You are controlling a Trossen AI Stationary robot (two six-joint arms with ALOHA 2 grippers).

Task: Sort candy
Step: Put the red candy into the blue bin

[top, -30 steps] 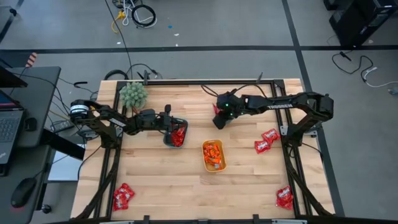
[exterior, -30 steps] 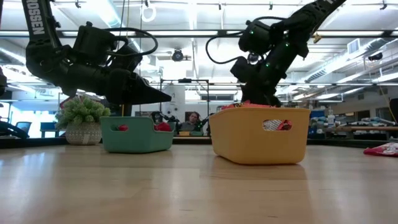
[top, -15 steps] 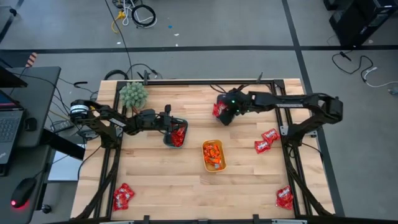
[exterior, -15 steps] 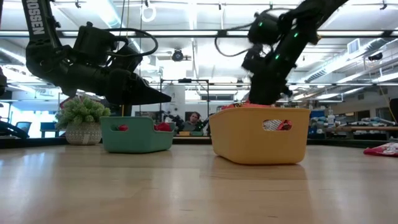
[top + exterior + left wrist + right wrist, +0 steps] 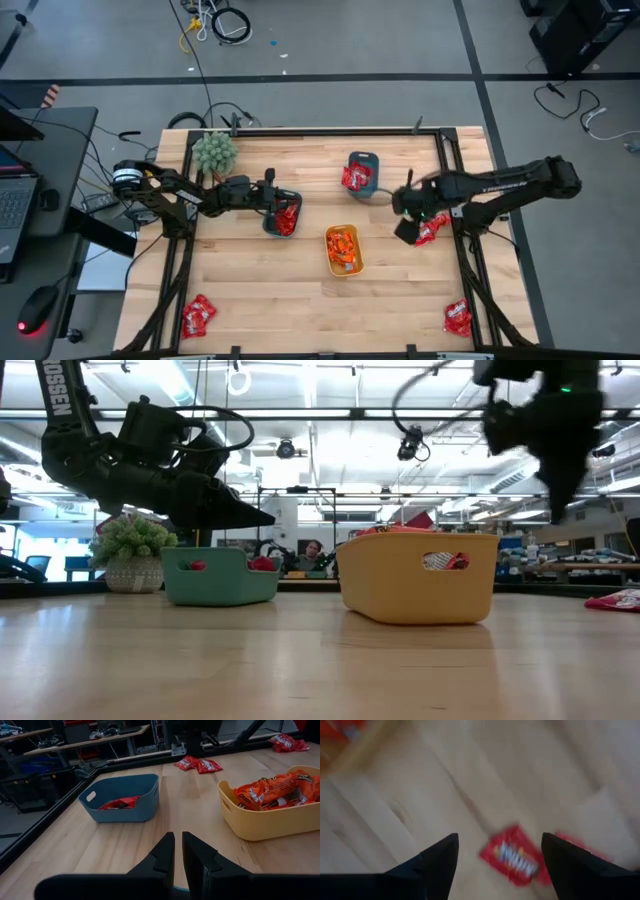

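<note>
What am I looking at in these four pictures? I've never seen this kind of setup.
Two dark robot arms work at a wooden table, sorting wrapped candy into trays. One camera looks straight down, one sits at tabletop height, and one rides on each arm's wrist. The yellow tray holds orange candies; the blue tray and the teal tray hold red ones. Loose red candies lie near the table's right edge and in both near corners. The left gripper, nearly shut and empty, hangs over the teal tray. The right gripper, open and empty, hovers above the loose red candies. A fuzzy green plant is just decoration.
</note>
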